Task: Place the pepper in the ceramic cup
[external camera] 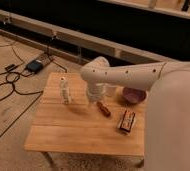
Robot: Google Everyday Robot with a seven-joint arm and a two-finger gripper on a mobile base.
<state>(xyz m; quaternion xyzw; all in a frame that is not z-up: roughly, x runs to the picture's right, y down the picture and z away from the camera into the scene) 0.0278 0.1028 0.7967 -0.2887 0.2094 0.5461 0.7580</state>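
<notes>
The pepper [104, 108] is a small reddish-brown chili lying on the wooden table [73, 132], near its middle. The ceramic cup [111, 90] is a small white cup at the back of the table, partly hidden behind my arm. My gripper [94, 97] hangs from the white arm that reaches in from the right. It points down well above the table, slightly left of and behind the pepper and beside the cup. It holds nothing that I can see.
A slim white bottle [64, 90] stands left of the gripper. A purple bowl [134, 95] sits right of the cup. An orange-and-dark packet [126, 121] lies at the right front. Cables and a dark box [34, 65] lie on the floor to the left.
</notes>
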